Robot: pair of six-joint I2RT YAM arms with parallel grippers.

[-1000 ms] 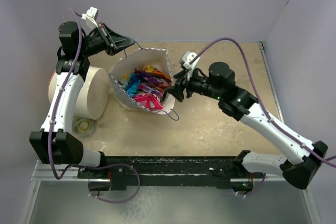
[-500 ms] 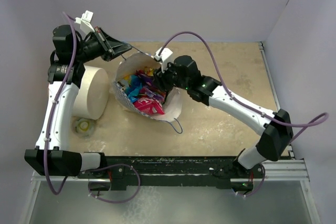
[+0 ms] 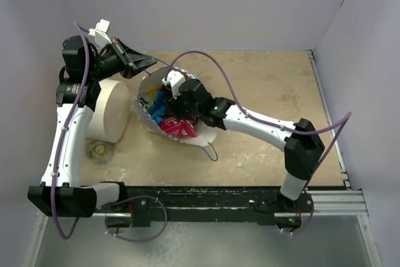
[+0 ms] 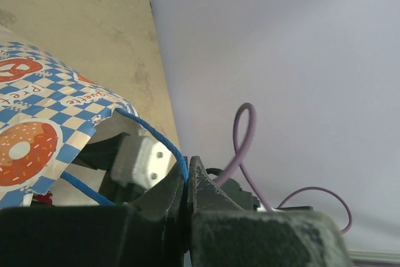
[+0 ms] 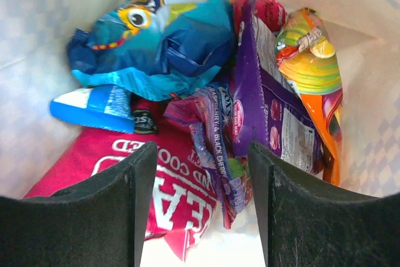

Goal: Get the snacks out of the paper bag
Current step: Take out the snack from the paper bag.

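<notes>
The checkered paper bag [image 3: 145,115] stands on the table, mouth open upward; its blue-and-white outside with orange marks shows in the left wrist view [image 4: 44,123]. My left gripper [image 3: 152,62] is shut on the bag's blue cord handle [image 4: 156,134] and holds the far rim up. My right gripper [image 3: 177,105] is open inside the bag's mouth. In the right wrist view the open gripper [image 5: 203,161] hovers over the snacks: a magenta packet [image 5: 169,195], a purple one [image 5: 265,114], a blue one [image 5: 165,39] and an orange-green one [image 5: 312,70].
A large white cylinder [image 3: 107,109] lies left of the bag, close to the left arm. A small round yellowish object [image 3: 99,151] sits in front of it. The second blue handle [image 3: 209,149] sticks out from the bag's front rim.
My right arm has reached left, moving its open gripper from outside the bag's right rim into the bag's mouth. My left gripper keeps hold of the handle, shifted slightly.
</notes>
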